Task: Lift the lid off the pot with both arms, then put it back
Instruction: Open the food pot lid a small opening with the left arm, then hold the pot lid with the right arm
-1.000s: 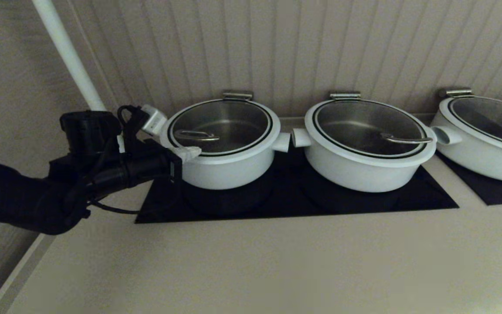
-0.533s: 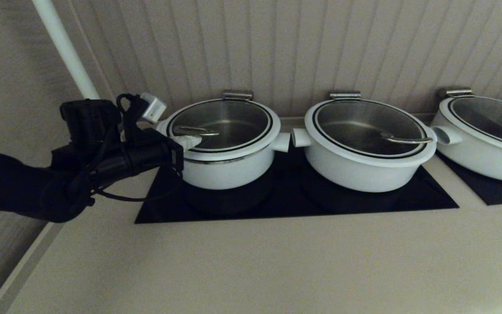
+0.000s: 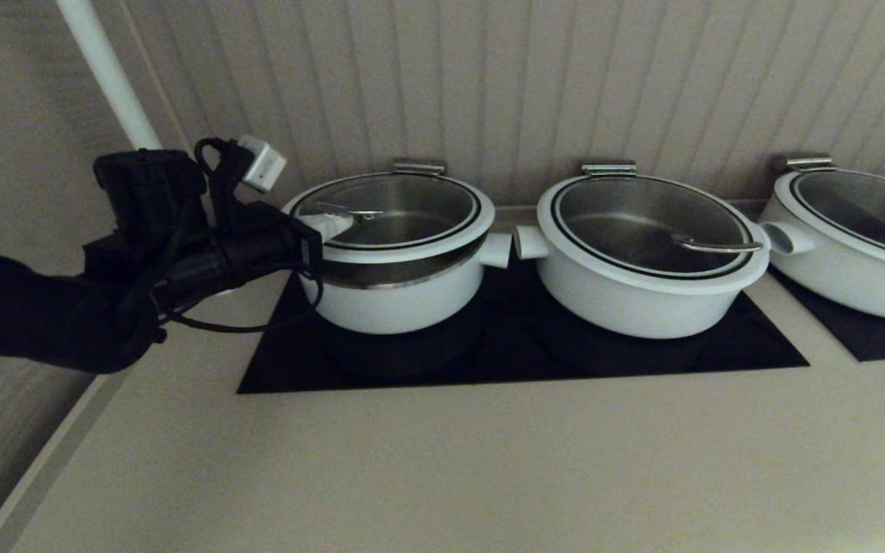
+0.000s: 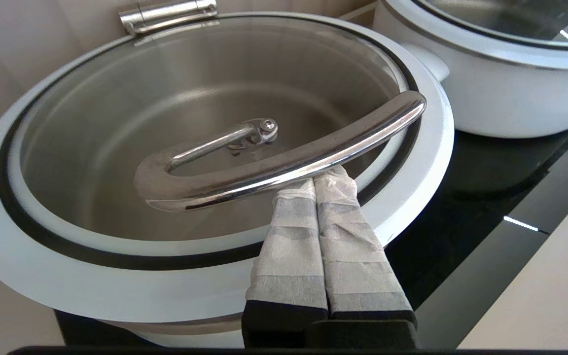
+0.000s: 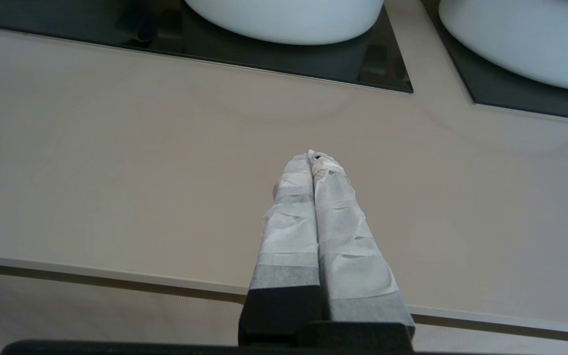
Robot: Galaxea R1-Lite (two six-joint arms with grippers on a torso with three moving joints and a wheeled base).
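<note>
Head view: the left gripper [image 3: 325, 224] sat at the left edge of the lid [image 3: 396, 219], which was tilted, its near side raised clear of the pot [image 3: 396, 296] so that a steel band showed beneath the white rim, while the far side stayed by the hinge [image 3: 418, 166] at the wall. The pot stood on the black cooktop [image 3: 642, 357], leftmost of three, beside a wider middle pot [image 3: 642, 299] and a right pot [image 3: 850, 284]. Left wrist view: the two taped fingers [image 4: 289, 246] were pressed together, tips tucked under the curved steel handle [image 4: 284, 165] and touching it; they clasped nothing between them. Right wrist view: the right gripper [image 5: 313, 162] hovered over the beige counter [image 5: 116, 162], well apart from the pots, fingers likewise closed on nothing.
</note>
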